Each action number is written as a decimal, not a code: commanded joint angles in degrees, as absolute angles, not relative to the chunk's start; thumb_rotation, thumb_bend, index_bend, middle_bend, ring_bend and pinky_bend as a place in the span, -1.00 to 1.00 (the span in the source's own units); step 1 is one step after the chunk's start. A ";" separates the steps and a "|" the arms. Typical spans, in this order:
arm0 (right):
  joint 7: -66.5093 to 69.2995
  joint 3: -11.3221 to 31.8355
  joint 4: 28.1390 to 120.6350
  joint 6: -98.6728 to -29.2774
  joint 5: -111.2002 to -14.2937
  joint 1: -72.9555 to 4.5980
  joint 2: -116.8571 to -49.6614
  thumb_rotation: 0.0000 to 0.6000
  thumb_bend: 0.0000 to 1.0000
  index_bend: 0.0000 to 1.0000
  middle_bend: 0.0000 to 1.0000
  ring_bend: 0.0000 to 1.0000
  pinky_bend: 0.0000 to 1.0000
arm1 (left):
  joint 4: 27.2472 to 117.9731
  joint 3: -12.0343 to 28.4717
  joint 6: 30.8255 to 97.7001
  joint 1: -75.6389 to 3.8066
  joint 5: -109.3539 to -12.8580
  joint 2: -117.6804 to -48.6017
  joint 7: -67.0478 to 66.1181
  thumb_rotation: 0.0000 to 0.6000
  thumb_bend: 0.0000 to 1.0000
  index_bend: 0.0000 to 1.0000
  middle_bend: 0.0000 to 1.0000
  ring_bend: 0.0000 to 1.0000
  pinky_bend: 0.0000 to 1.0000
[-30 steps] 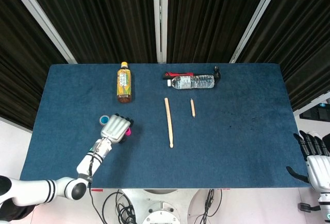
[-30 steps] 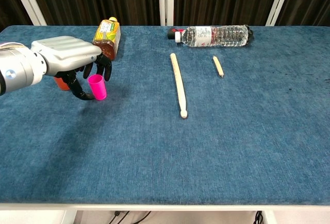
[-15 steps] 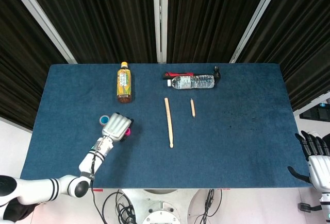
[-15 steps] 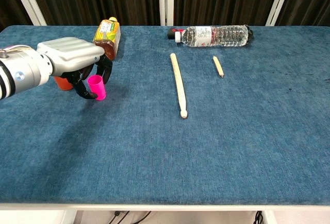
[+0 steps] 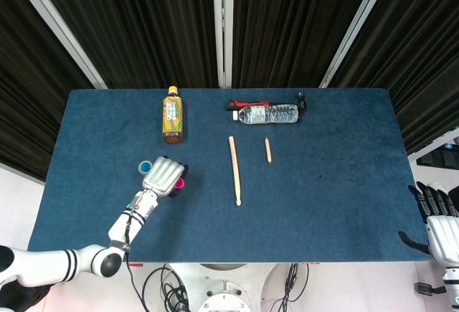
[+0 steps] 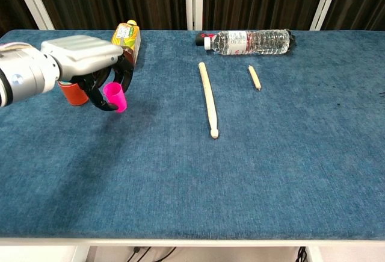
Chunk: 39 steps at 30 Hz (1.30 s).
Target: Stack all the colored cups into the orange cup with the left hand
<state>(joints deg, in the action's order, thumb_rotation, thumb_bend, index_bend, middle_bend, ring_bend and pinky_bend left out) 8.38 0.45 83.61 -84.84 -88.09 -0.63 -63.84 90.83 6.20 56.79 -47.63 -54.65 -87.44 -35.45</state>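
Observation:
My left hand (image 6: 81,60) grips a small pink cup (image 6: 116,96) between its dark fingers, holding it tilted just above the blue tablecloth. The orange cup (image 6: 73,94) stands right behind the hand, on its left side, partly hidden by it. From above, the left hand (image 5: 163,176) covers most of the pink cup (image 5: 180,182), and a blue cup mouth (image 5: 145,166) shows at the spot where the orange cup stands. My right hand (image 5: 439,219) hangs off the table's right edge, fingers spread, holding nothing.
A tea bottle (image 6: 126,42) lies just behind the cups. A clear water bottle (image 6: 249,41) lies at the back with a red-handled tool (image 5: 247,103) behind it. A wooden drumstick (image 6: 208,99) and a short wooden stick (image 6: 254,77) lie mid-table.
My left hand has closed around the pink cup and raised it slightly, tilting it off the cloth. The right hand has barely moved.

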 commanded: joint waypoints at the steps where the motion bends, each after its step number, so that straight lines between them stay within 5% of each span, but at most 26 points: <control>1: 8.25 0.45 83.86 -84.93 -88.25 -0.68 -63.75 1.00 -0.76 -1.00 -1.00 -1.00 -1.00 | 96.48 8.49 58.21 -47.62 -53.02 -83.19 -35.46 1.00 -0.48 0.05 0.08 0.19 -0.04; 11: 7.38 0.23 85.01 -85.79 -89.56 -0.75 -63.34 1.00 -0.76 -1.00 -1.00 -1.00 -1.00 | 101.04 9.17 61.34 -46.28 -47.62 -74.87 -37.90 1.00 -0.48 0.05 0.08 0.19 -0.04; 39: 6.88 0.05 86.31 -87.09 -90.36 -0.38 -62.83 1.00 -0.76 -1.00 -1.00 -1.00 -1.00 | 90.76 7.96 56.58 -45.44 -47.00 -77.74 -29.96 1.00 -0.48 0.03 0.07 0.18 -0.04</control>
